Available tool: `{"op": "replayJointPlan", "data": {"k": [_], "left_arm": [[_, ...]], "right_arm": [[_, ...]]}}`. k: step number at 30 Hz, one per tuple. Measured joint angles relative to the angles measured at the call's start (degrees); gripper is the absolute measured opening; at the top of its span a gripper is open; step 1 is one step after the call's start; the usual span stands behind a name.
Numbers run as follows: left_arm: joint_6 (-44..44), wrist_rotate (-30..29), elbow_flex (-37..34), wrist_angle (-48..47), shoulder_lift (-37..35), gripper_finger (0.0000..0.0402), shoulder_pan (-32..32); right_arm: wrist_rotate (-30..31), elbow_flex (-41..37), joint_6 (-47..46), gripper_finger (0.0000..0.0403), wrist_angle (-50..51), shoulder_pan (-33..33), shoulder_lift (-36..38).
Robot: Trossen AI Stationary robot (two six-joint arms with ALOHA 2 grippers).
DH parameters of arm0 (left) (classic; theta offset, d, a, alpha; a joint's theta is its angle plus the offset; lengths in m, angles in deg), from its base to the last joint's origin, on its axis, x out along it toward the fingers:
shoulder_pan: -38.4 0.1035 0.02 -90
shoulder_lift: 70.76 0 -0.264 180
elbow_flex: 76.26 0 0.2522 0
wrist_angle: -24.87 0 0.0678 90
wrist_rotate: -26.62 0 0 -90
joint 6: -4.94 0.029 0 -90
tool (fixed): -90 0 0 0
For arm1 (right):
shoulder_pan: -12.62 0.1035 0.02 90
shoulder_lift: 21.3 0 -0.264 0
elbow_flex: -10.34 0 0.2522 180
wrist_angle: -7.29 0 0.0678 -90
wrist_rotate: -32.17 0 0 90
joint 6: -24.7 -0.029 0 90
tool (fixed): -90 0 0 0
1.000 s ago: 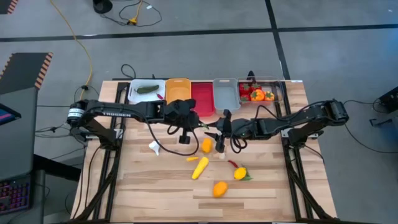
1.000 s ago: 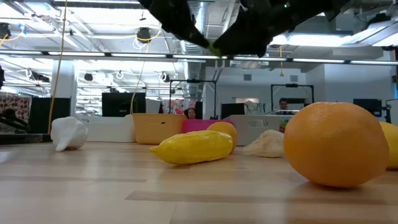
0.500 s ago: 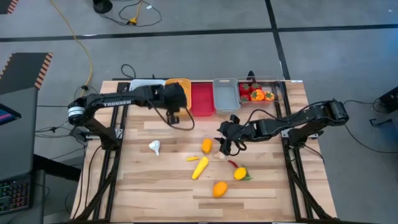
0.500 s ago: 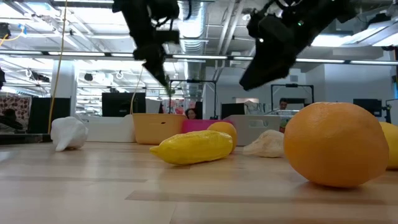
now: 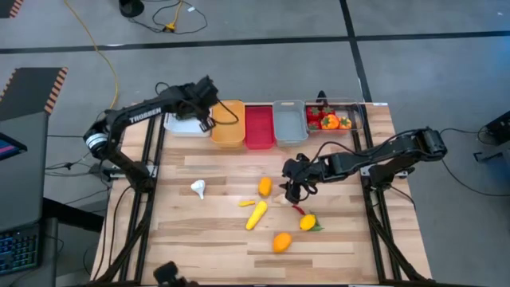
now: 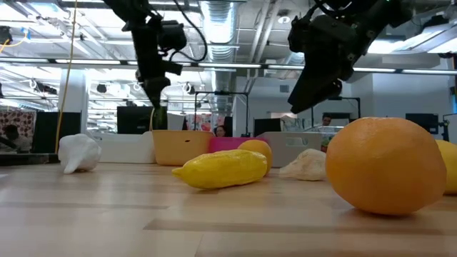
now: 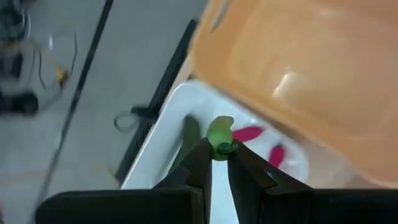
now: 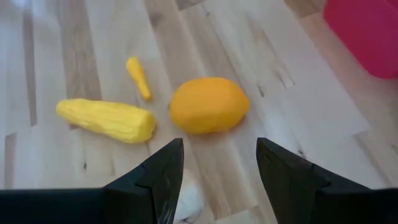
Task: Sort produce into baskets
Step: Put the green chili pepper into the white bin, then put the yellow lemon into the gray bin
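My left gripper (image 5: pixel 202 118) hangs over the white bin (image 5: pixel 180 124) at the table's far left and is shut on a small green piece (image 7: pixel 219 132). In the left wrist view the white bin (image 7: pixel 163 149) holds another green piece (image 7: pixel 189 134) and red chillies (image 7: pixel 249 132). My right gripper (image 5: pixel 296 185) is open and empty above the table's middle, over a white garlic (image 8: pixel 189 200). An orange fruit (image 8: pixel 208 104), a yellow corn (image 8: pixel 106 120) and a small yellow chilli (image 8: pixel 138 78) lie on the table ahead of it. My left gripper pinches the green piece between its two fingertips (image 7: pixel 202 155), at the piece's upper end. The fingers come from above, pointing down. The piece is lifted clear above the white bin and sticks out past the fingertips.
Orange (image 5: pixel 228 123), red (image 5: pixel 259 126), grey (image 5: pixel 289 122) and clear (image 5: pixel 335 118) bins stand in a row along the far edge; the clear one holds red and orange pieces. Another garlic (image 5: pixel 198 189), a red chilli (image 5: pixel 299 210), a yellow pepper (image 5: pixel 308 222) and an orange (image 5: pixel 281 241) lie on the table.
My left gripper has gone from the table's middle toward the far left, carrying the green piece, and now hangs over the white bin. My right gripper has drawn back a little toward the table's right and near edges.
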Motion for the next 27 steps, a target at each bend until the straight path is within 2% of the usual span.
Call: {"op": "replayJointPlan", "data": {"k": [7,10,14,21,27], "left_arm": [[-6.76,1.18,-1.53,-1.93,0.19,0.0030,5.41],[-7.35,1.18,-2.62,-1.77,0.19,0.0043,6.21],[-7.44,1.13,-4.13,-1.79,0.22,0.0076,6.36],[-7.44,1.00,-4.94,-1.32,0.24,0.0146,6.33],[-7.44,1.79,-4.94,-1.02,0.24,0.0186,6.31]], "right_arm": [[-0.07,0.00,-0.03,0.0230,-0.31,3.82,0.00],[-0.04,0.00,-3.27,0.0230,-0.49,5.41,0.00],[-0.02,0.00,-7.25,0.0230,-0.35,7.62,0.00],[-0.39,0.00,-6.54,0.0230,2.14,11.97,0.02],[-5.28,-0.02,-2.19,0.0230,2.63,14.35,0.02]]}}
